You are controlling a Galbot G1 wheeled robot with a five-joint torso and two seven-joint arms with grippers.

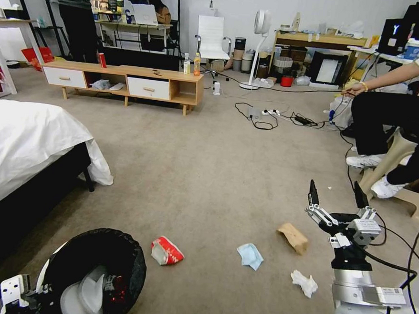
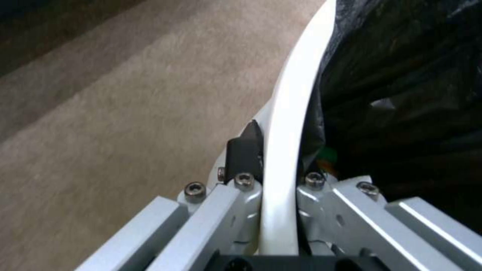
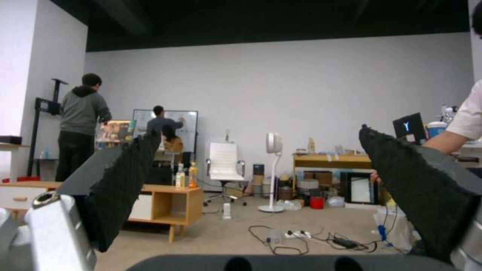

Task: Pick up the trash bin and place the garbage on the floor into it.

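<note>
We hold the trash bin (image 1: pixel 94 268) at our lower left, beside the dark base of the bed (image 1: pixel 23 149). Our left claw (image 2: pixel 278 177) is closed on its white rim (image 2: pixel 291 113), one finger (image 2: pixel 244 154) outside the wall and the other tucked inside against the crinkled black bag (image 2: pixel 401 94). In the head view the bin tilts toward us, and something red and some white pieces lie in its mouth.

Our right claw (image 1: pixel 336 197) hangs above the floor (image 1: pixel 208 176) on our right, fingers pointing up and away, spread wide with nothing between them. From its wrist we see the two black pads (image 3: pixel 125 177) far apart, with the room beyond.

The garbage is scattered on the carpet in front of us. The red-white snack packet (image 1: pixel 166 250) lies just beside the bin. The light blue mask (image 1: pixel 250 255) is near the middle. The brown paper bag (image 1: pixel 293 237) and the white tissue (image 1: pixel 304 282) lie closest to our right arm, the tissue nearer to us than the bag. All four pieces lie apart from one another.
</note>
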